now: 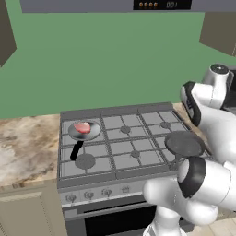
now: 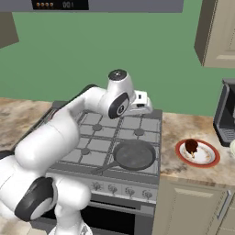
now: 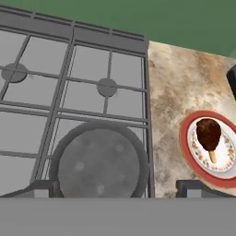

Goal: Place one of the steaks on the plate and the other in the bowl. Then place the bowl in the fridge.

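Dark brown steak (image 3: 208, 132) is already seen on the red-rimmed white plate (image 3: 186, 147), right of frame in hand view; pale pink steak (image 1: 82, 127) is left in the small grey pan (image 1: 84, 130), upper left in left base view. Gripper (image 3: 117, 189) is spread wide, empty, over the big dark pan (image 3: 99, 162); pink steak is judged far off toward the stove's opposite side

The plate (image 3: 188, 152) was white with a broad red rim and a speckled centre; the steak (image 3: 208, 132) on it was dark brown. The bench (image 3: 173, 87) beside the pincer (image 3: 117, 188) was mottled beige and brown. The empty pan (image 3: 97, 163) below it was dark grey. The other steak (image 1: 82, 127) was pale pink, in a grey pan (image 1: 84, 131) with a black handle.
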